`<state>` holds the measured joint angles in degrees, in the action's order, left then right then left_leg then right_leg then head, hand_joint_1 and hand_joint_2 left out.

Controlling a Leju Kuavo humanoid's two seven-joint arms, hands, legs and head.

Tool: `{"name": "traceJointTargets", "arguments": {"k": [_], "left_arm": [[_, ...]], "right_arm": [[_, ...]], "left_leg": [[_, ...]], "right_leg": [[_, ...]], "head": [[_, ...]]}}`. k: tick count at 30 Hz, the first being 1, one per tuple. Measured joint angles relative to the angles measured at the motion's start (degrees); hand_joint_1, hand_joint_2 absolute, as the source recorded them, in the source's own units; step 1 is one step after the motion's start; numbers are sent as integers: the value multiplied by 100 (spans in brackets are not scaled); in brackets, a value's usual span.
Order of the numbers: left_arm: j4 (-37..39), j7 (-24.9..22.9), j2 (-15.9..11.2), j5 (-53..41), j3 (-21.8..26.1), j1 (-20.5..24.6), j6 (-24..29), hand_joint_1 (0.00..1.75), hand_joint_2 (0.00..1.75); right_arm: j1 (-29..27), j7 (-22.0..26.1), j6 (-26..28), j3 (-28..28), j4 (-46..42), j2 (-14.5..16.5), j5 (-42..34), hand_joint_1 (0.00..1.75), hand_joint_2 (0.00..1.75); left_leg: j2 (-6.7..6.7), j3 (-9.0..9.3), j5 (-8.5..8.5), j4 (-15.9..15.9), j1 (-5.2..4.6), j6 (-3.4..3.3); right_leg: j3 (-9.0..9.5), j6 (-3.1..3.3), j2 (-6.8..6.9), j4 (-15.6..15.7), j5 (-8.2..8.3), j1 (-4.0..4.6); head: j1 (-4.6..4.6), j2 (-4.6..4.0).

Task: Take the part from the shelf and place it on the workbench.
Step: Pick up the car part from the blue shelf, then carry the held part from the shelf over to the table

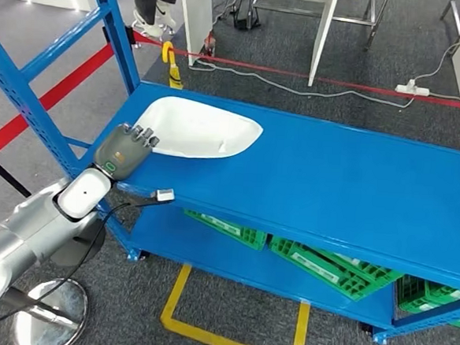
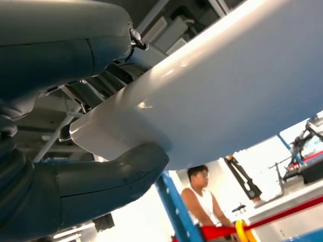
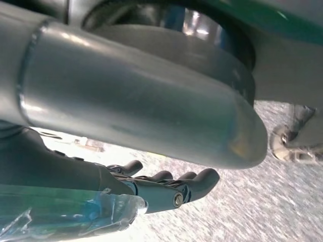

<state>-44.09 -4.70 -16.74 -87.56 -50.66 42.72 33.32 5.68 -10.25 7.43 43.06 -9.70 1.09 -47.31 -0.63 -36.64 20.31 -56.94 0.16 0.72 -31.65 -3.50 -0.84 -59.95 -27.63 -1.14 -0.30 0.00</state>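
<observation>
white part point(image 1: 197, 128) is held up above the left end of the blue shelf point(image 1: 346, 188), long axis along the shelf, narrow tip pointing right | bare shelf to its right | left hand point(image 1: 123, 149) grips its left rim, thumb point(image 2: 95, 181) under, fingers point(image 1: 145, 135) over | right hand point(image 3: 167, 189) hangs above floor, fingers straight, holding nothing

No readable text, labels or numbers.
</observation>
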Motion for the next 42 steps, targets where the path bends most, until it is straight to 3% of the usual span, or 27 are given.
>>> {"name": "traceJointTargets", "arguments": {"k": [2,3,4,6,7,8,10,11,13,15,17,18,20,22,23,24,26,27,29,31,33,34,37,38,39,40,42], "left_arm": [[0,0,-1,0,-11,-3,-1,175,175],[0,0,-2,0,-14,-4,-2,175,175],[0,0,-3,0,-15,-4,-2,175,175],[0,0,-3,0,-15,-5,-7,175,175],[0,0,-2,0,-17,-9,-9,175,175],[0,0,-1,0,-20,-15,-11,175,175],[-5,0,0,0,-22,-22,-12,175,175],[-14,0,-1,0,-22,-20,-12,175,175],[-51,-1,0,0,-19,-5,-12,175,175],[-86,-4,3,0,-18,8,-12,175,175],[-99,-7,5,0,-25,0,-12,175,175],[-104,-7,6,0,-32,-5,-12,175,175],[-120,-7,5,-1,-42,-9,-14,175,175],[-129,-7,-2,-1,-45,-15,-16,175,175],[-130,-7,-5,-1,-48,-24,-17,175,175],[-132,-7,-8,-1,-50,-37,-19,175,175],[-137,-7,-13,-1,-52,-65,-23,175,175],[-142,-7,-18,-1,-50,-71,-26,175,175],[-153,-3,-38,0,-40,-70,-30,175,175],[-164,1,-56,0,-34,-68,-33,175,175],[-172,1,-65,-1,-36,-72,-40,175,175],[-177,1,-76,-2,-36,-73,-46,175,175],[-186,-2,-112,-2,-38,-75,-58,175,175],[-186,-3,-115,-2,-40,-83,-57,175,175],[-186,-3,-115,-2,-43,-92,-57,175,175],[-186,-3,-117,-2,-44,-98,-57,175,175],[-194,-4,-121,-2,-39,-100,-58,175,175]], "right_arm": [[2,3,-2,0,-1,1,-1,0,0],[4,3,-2,0,-1,2,-1,0,0],[6,3,-3,0,-1,2,-1,0,0],[4,2,-3,0,-1,2,-1,0,0],[2,2,-5,0,-1,2,-1,0,0],[1,2,-8,0,-2,2,-1,0,0],[1,2,-15,0,-2,2,-1,0,0],[3,2,-19,0,-2,2,0,0,0],[7,2,-29,0,-2,2,1,0,0],[7,2,-45,1,-2,2,3,0,0],[-5,4,-60,2,-2,1,5,0,0],[-14,5,-70,2,-2,0,5,0,0],[-26,1,-98,2,-2,-2,5,0,0],[-25,-4,-126,2,-2,-2,5,0,0],[-23,-5,-135,2,-2,-2,4,0,0],[-21,-4,-139,2,-2,-2,4,0,0],[-14,-4,-152,2,-2,-3,4,0,0],[-5,-5,-161,2,-3,-5,5,0,0],[12,-5,-174,2,-4,-12,5,0,0],[18,1,-177,2,-4,-15,4,0,0],[18,7,-178,2,-4,-12,-3,0,0],[20,6,-180,2,-4,-11,-9,0,0],[17,5,-192,2,-6,-11,-27,0,0],[12,4,-195,2,-7,-11,-30,0,0],[9,3,-195,2,-7,-11,-30,0,0],[10,2,-195,2,-7,-11,-31,0,0],[16,2,-197,2,-7,-11,-37,0,0]], "left_leg": [[-7,-43,-11,-26,7,44],[-4,-91,90,-110,14,69],[0,-176,280,-309,21,95],[6,-415,803,-1016,28,137],[6,-516,998,-1383,29,146],[6,-547,1080,-1617,29,146],[6,-324,929,-1519,29,121],[6,-76,787,-1213,28,100],[2,449,688,-469,17,57],[-4,666,740,-74,-8,22],[3,619,677,-7,-15,-31],[12,582,620,12,-10,-68],[29,476,494,41,0,-141],[30,330,376,37,-23,-187],[29,252,316,34,-38,-197],[28,173,256,31,-53,-203],[23,32,138,27,-83,-201],[22,-27,83,23,-95,-191],[26,-99,-16,18,-107,-152],[34,-123,-113,29,-95,-93],[32,-156,-87,12,-79,-26],[30,-197,72,-87,-71,12],[29,-426,906,-1002,-15,128],[29,-478,1045,-1337,9,161],[29,-467,1037,-1538,32,193],[29,-381,919,-1575,57,224],[29,75,646,-1109,122,299]], "right_leg": [[-76,96,-1,-24,41,-7],[-119,151,1,-29,78,-10],[-170,205,3,-27,120,-16],[-286,273,9,-25,206,-11],[-346,282,12,-26,248,-7],[-407,282,15,-26,293,-2],[-522,263,18,-28,383,4],[-567,246,18,-28,426,5],[-631,192,16,-26,508,17],[-666,121,16,5,608,23],[-690,44,14,56,692,11],[-726,16,18,29,630,9],[-870,-13,27,-368,199,12],[-1041,-18,35,-1107,-320,28],[-1072,-13,35,-1395,-416,39],[-1027,1,35,-1528,-386,54],[-647,63,35,-1207,-94,93],[-362,113,37,-822,-37,115],[131,183,39,-84,-112,154],[245,223,38,186,-176,182],[174,288,57,210,-71,165],[138,326,68,229,1,147],[-72,359,78,237,225,110],[-162,342,82,230,291,98],[-252,320,87,221,353,83],[-341,294,92,208,413,63],[-505,224,98,166,522,20]], "head": [[-8,0],[-19,0],[-33,0],[-58,0],[-62,0],[-61,0],[-62,0],[-63,0],[-61,0],[-58,0],[-57,0],[-53,0],[-43,0],[-38,0],[-39,0],[-39,0],[-40,0],[-41,0],[-49,0],[-46,0],[-32,0],[-39,0],[-65,0],[-65,0],[-66,0],[-66,0],[-68,0]]}}
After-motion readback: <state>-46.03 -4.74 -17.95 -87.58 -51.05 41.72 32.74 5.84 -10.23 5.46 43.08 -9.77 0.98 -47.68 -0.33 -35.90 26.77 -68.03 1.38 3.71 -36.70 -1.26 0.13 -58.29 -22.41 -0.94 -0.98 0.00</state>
